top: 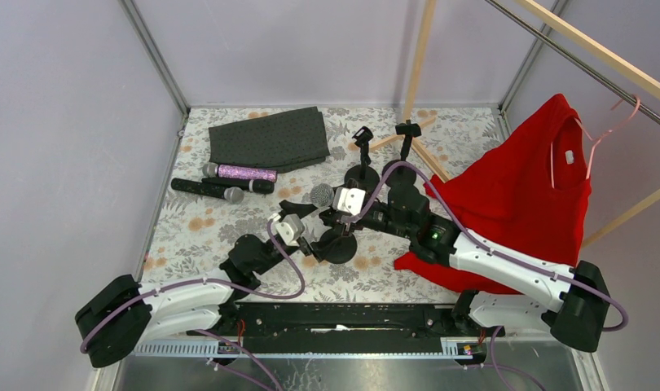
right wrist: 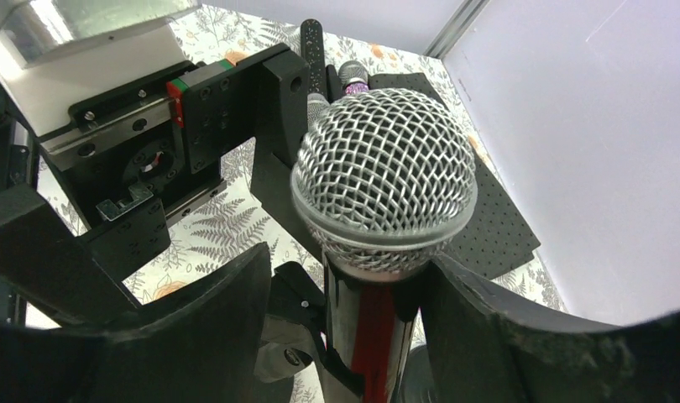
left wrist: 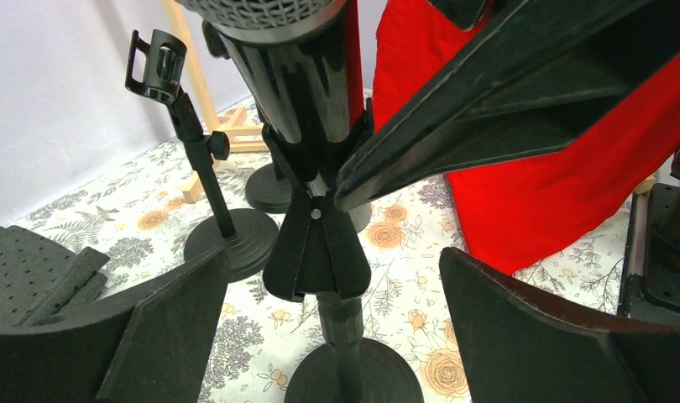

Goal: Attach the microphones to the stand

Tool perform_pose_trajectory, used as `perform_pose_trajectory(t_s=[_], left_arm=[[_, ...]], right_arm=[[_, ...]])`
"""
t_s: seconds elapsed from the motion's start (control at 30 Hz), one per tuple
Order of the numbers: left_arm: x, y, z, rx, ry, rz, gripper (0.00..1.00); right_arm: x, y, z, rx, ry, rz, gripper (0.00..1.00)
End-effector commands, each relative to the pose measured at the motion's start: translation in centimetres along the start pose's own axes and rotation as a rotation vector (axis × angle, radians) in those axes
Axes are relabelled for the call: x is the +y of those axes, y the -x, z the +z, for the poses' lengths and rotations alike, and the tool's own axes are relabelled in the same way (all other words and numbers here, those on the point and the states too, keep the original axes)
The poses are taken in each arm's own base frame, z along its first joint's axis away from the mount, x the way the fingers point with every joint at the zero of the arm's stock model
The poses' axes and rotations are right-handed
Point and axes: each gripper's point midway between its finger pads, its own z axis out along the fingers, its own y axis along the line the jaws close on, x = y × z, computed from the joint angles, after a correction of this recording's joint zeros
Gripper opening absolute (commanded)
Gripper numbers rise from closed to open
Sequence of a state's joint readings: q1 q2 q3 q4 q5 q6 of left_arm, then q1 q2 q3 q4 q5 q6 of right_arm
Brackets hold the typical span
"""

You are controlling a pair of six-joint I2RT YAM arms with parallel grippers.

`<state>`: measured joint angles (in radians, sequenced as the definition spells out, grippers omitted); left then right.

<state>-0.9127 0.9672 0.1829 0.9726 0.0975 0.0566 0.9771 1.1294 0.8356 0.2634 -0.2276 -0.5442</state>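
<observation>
**Fingers spread at the near stand, microphone on end in its clip**

Left fingers fill the bottom corners of my left wrist view. They are spread as wide as they go and hold nothing. Between them rises the near stand, its round base on the flowered worktop. The stand's clip holds the black microphone. Its long axis stands on end, grey mesh head up and tail down in the clip.

My right fingers flank the body just under the mesh head and are parted partway. A gap shows on one side. The other finger lies close against the body, and I cannot tell whether it touches.

Room is tight behind. A second stand and a third stand rise just beyond the near one, their clips pointing up. My right arm passes in front of the third. A red shirt hangs on the right, its hem down on the worktop beside that arm, with a wooden frame behind it.

On the left, bare worktop separates the stands from the other microphones. The purple microphone and two black microphones lie flat, close together, with their long axes running left to right. They lie just beside a dark cloth, near the worktop's left edge and well apart from my left fingers.
</observation>
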Motion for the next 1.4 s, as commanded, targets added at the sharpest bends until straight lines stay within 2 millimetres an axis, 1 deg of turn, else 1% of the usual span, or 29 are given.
perform_pose_trajectory(t_s=[0.0,0.1,0.2,0.4,0.5,0.63,0.7,0.77,0.83,0.9,1.0,1.07,1.17,1.23,1.3,1.37], left_arm=[[-0.1,1.7,0.2,-0.045,-0.008,-0.001,0.99],[-0.3,1.7,-0.3,-0.046,-0.012,-0.021,0.99],[-0.5,1.4,-0.8,-0.039,-0.016,-0.047,0.99],[-1.3,0.5,-1.8,-0.012,-0.042,-0.109,0.99],[-1.6,0.3,-2.0,-0.001,-0.048,-0.144,0.99],[-0.9,0.2,-2.2,0.013,0.032,-0.288,0.99],[-1.1,0.2,-2.5,0.015,0.035,-0.354,0.99],[-1.2,0.5,-3.1,0.004,0.048,-0.429,0.99],[-1.3,0.4,-3.7,-0.006,0.065,-0.502,0.99],[-1.4,0.2,-4.3,-0.004,0.081,-0.56,0.99],[-1.7,-0.2,-4.9,0.023,0.086,-0.596,0.99],[-1.8,-0.5,-5.3,0.05,0.091,-0.593,0.99],[-1.8,-0.1,-5.7,0.077,0.094,-0.573,0.99],[-1.0,0.6,-5.9,0.074,0.137,-0.558,0.99],[0.3,1.4,-6.1,0.066,0.208,-0.564,0.99],[1.3,3.0,-6.4,0.032,0.261,-0.574,0.99]], right_arm=[[-1.4,4.9,-1.1,-0.129,-0.031,0.017,0.73],[-1.8,5.9,-1.7,-0.14,-0.045,0.026,0.82],[-2.1,6.5,-3.0,-0.156,-0.072,0.033,0.83],[-2.8,7.6,-6.6,-0.191,-0.146,0.045,0.84],[-2.8,7.5,-8.4,-0.191,-0.174,0.057,0.84],[-2.4,6.1,-10.5,-0.168,-0.218,0.126,0.84],[-2.4,5.7,-11.7,-0.184,-0.256,0.188,0.83],[-2.4,5.7,-13.2,-0.223,-0.297,0.25,0.84],[-2.3,5.1,-14.2,-0.239,-0.335,0.315,0.83],[-2.7,3.9,-15.1,-0.225,-0.396,0.374,0.83],[-2.4,1.5,-15.9,-0.176,-0.454,0.449,0.83],[-2.0,0.1,-16.1,-0.162,-0.473,0.486,0.82],[-0.8,-1.5,-15.7,-0.16,-0.46,0.545,0.82],[0.0,-2.3,-15.3,-0.156,-0.437,0.575,0.81],[0.8,-3.3,-14.6,-0.146,-0.415,0.598,0.8],[1.8,-4.3,-13.7,-0.136,-0.385,0.615,0.8]])
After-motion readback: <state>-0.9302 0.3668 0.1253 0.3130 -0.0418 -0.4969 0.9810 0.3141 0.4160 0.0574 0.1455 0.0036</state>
